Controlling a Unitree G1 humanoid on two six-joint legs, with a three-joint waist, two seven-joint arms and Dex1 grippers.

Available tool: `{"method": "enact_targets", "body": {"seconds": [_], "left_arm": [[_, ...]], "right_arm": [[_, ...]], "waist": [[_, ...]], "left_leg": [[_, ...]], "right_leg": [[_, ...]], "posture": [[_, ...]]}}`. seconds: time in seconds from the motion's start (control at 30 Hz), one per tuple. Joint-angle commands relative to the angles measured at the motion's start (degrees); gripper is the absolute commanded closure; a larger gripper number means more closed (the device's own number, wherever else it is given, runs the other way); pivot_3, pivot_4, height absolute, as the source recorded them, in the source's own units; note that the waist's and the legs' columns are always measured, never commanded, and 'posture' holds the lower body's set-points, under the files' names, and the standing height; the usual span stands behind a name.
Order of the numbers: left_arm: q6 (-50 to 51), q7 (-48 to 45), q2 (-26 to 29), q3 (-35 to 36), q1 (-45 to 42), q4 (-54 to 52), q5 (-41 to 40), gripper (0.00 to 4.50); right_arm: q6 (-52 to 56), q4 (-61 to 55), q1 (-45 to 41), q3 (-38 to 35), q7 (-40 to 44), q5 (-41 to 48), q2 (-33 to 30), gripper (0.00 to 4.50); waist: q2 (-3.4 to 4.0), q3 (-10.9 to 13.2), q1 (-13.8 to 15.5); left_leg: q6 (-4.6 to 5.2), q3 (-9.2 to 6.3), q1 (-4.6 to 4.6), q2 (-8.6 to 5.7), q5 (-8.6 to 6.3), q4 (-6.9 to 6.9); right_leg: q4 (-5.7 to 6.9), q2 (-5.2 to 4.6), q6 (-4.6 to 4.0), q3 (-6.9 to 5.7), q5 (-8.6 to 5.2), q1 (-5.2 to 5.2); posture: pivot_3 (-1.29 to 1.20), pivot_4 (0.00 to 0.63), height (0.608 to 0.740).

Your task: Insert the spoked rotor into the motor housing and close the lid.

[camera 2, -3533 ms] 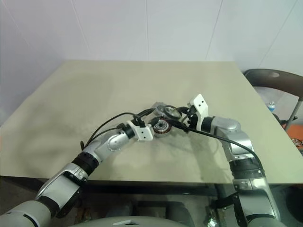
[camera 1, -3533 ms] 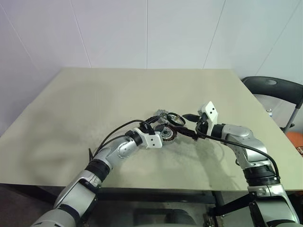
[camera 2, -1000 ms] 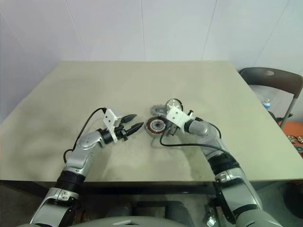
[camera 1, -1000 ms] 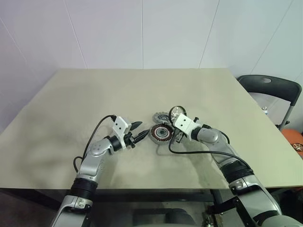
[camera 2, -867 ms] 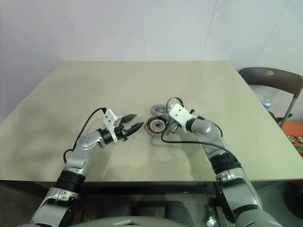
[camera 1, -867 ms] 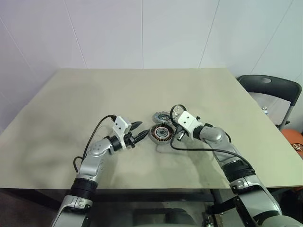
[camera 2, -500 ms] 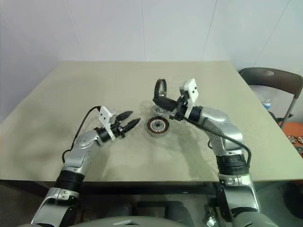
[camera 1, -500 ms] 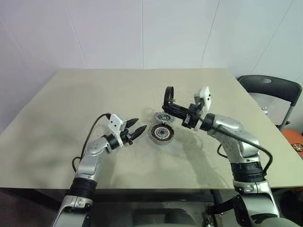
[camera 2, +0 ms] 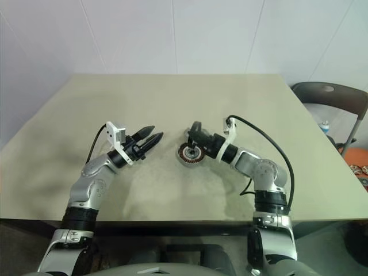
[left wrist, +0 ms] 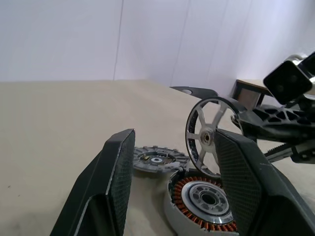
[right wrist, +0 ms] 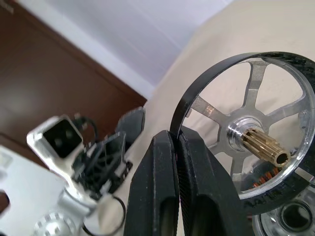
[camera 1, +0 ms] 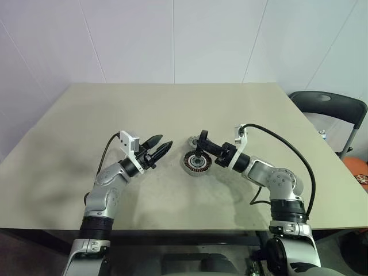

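Where walls meet: beige table (camera 1: pixel 115 109)

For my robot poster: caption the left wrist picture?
Right gripper holds the spoked rotor upright above the motor housing.

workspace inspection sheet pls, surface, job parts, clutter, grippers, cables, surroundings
surface: beige table, bare apart from the motor parts near its middle
job's things: spoked rotor held on edge by its rim, just above the motor housing, not yet inserted; housing lies flat with its copper windings facing up; flat toothed grey disc, maybe the lid, lies behind the housing
clutter: nothing seen
grippers: right gripper shut on the rotor's rim; left gripper open, holding nothing, off to the housing's side
cables: black cable loops over the right arm; another runs along the left forearm
surroundings: pale wall panels; dark chair beyond the table's right edge
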Motion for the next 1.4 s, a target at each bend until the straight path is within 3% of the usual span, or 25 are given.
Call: {"method": "enact_targets", "body": {"seconds": [0.03,0.57,1.4], "left_arm": [[0.0,0.0,0.3,0.8,-0.2,-1.2,-0.4,1.81],[-0.7,0.4,-0.6,0.0,0.0,0.0,0.8,1.81],[0.2,0.6,-0.9,-0.8,0.8,-1.6,0.8,1.81]], "right_arm": [[0.9,1.0,-1.7,-1.4,-2.4,1.9,2.0,4.44],[5.0,-1.1,-0.9,0.0,-4.6,5.2,9.1,4.44],[-1.5,5.2,-1.0,-0.9,-2.8,2.2,7.2,4.44]], "waist": [[0.00,0.0,0.0],[0.01,0.0,-0.2],[0.02,0.0,-0.3]], "left_leg": [[0.00,0.00,0.00,0.00,0.00,0.00],[0.00,0.00,0.00,0.01,0.00,-0.01],[0.00,0.01,-0.02,0.01,0.00,-0.04]], "right_leg": [[0.00,0.01,0.00,0.00,0.00,0.00],[-0.01,0.06,0.01,0.00,0.00,0.00],[-0.06,0.07,0.01,0.01,-0.01,-0.02]], "posture": [[0.00,0.000,0.740],[0.00,0.000,0.740],[0.00,0.000,0.740]]}}
